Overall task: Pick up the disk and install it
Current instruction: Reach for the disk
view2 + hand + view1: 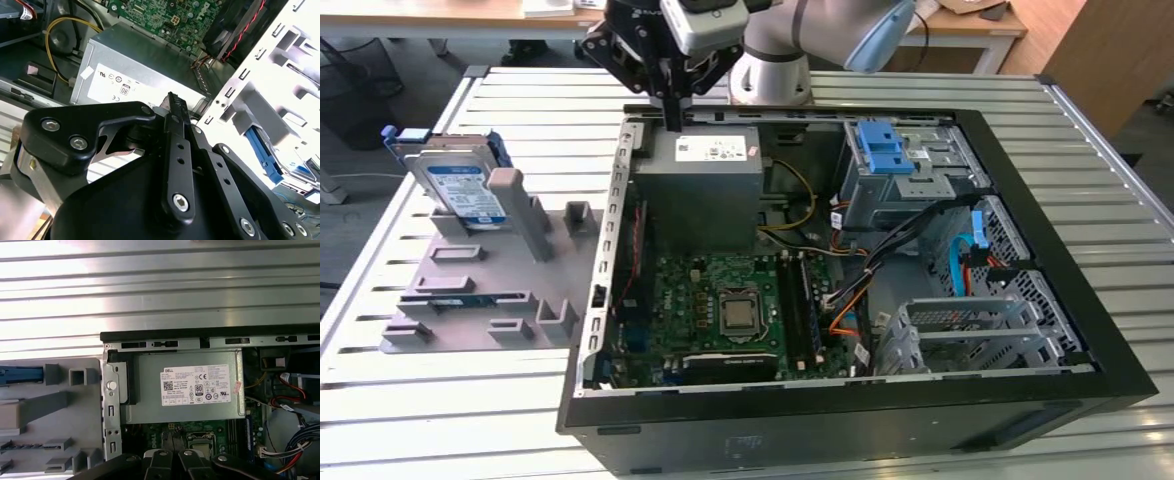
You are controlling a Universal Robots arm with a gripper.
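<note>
Outside the case [854,420], off its wall on the exterior view's left, the disk [460,185] stands on edge in a slot of the holder [494,290]. It has not been picked up.

**Gripper state.** The gripper [674,125] hangs over the case's far rim, just above the power supply [698,185]. Its jaws are drawn together into a single narrow stem and hold nothing.

**Governing relation.** From the gripper, the disk lies toward the exterior view's left and somewhat nearer the exterior camera. It is well apart from the gripper, with the case wall between them. The disk's broad labelled face is turned toward that camera. Its long axis appears to run upward, tilted slightly, though this view does not settle it. The rig has one arm, so there is no choice of reach.

**Materials and shapes.**
- Disk: flat silver metal slab with a white-and-blue label, framed by a bright blue plastic bracket.
- Holder: matte grey plate with moulded square posts and slots.
- Power supply: plain grey sheet-metal box with a white sticker.
- Case: black rim around a green motherboard [720,300] and a perforated silver drive cage [961,330].
- Table [400,420]: ribbed pale metal slats.
</note>
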